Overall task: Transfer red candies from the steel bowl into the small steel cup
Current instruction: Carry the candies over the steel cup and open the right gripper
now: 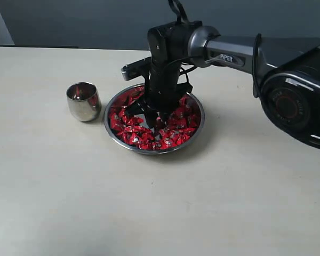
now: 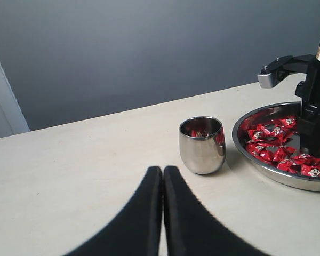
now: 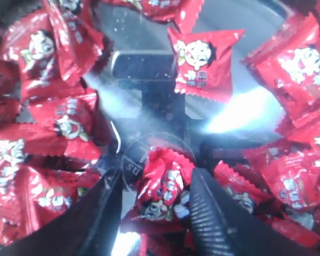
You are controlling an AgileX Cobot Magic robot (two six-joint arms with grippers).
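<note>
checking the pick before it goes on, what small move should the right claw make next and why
Probably close the right claw: its jaws stand open low in the steel bowl, with one red candy between them, seemingly not yet pinched.

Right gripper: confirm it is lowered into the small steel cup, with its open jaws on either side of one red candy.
Not right. The right gripper is lowered into the steel bowl, not the small steel cup, which stands apart on the table beside the bowl; the exterior view shows this. The rest holds: its open jaws stand on either side of one red candy.
</note>
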